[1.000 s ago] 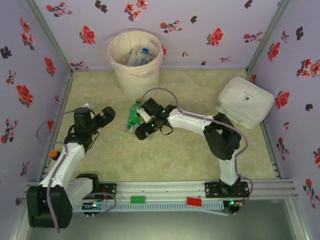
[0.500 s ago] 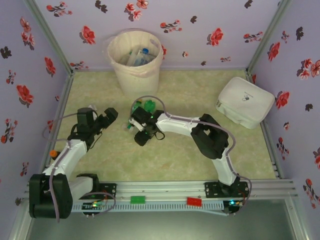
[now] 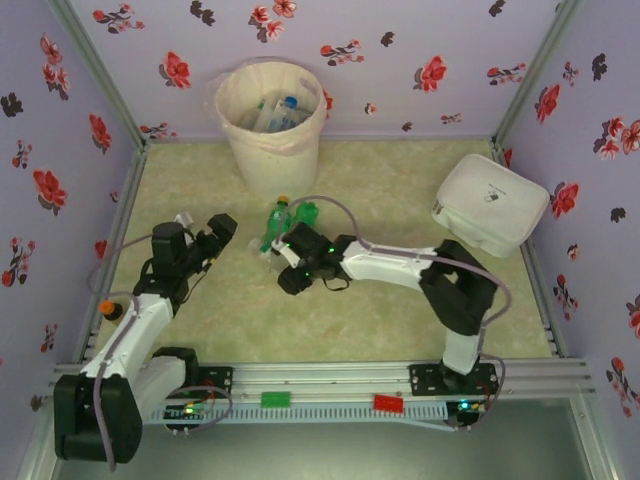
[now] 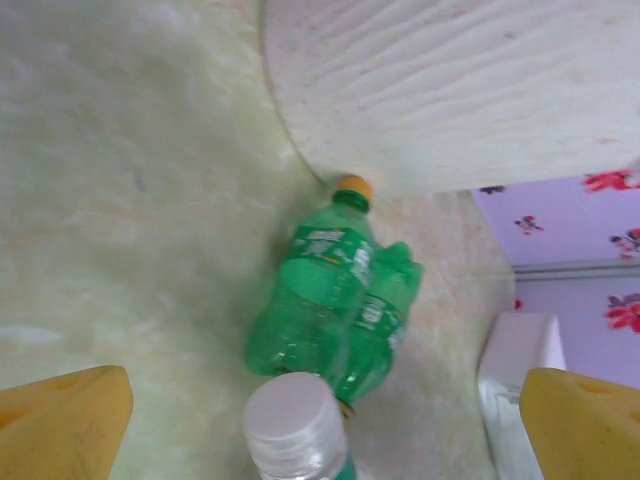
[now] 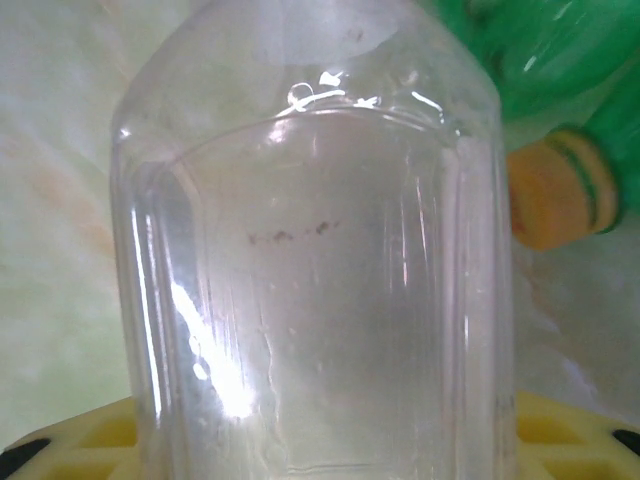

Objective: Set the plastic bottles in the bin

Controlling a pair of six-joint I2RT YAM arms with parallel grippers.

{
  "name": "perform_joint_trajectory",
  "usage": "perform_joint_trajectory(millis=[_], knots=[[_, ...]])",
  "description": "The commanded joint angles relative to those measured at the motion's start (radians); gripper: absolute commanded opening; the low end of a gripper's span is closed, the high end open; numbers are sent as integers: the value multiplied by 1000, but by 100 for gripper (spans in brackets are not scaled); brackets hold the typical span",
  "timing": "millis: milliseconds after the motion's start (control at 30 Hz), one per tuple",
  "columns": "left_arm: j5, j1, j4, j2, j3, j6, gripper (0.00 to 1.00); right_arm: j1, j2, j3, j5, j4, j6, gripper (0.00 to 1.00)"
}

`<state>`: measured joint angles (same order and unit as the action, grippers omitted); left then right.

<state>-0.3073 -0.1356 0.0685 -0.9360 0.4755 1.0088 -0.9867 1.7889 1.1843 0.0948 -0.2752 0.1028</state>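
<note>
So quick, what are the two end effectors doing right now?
Left end effector: open, empty.
Right end effector: closed on the clear bottle, holding it.

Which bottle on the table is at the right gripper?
The clear bottle with the white cap, at the right gripper; the two green bottles lie beside it, nearer the bin.

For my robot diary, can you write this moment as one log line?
left claw: open | right claw: around clear bottle | green bottles: two, lying by bin
</note>
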Motion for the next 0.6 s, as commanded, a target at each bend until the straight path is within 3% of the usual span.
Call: perform_joint_trajectory(millis=[0, 233, 400, 567], knots=[[26, -70, 51, 34, 20, 63, 100, 47, -119, -89, 82, 243, 135, 43], [151, -293, 127, -16, 91, 50, 100, 137, -266, -213, 197, 451, 285, 43], [132, -391, 292, -116, 118, 53, 100, 147, -317, -235, 205, 472, 297, 44], [113, -464, 309, -208, 189, 10, 100, 147, -341, -265, 216, 524, 317, 44]])
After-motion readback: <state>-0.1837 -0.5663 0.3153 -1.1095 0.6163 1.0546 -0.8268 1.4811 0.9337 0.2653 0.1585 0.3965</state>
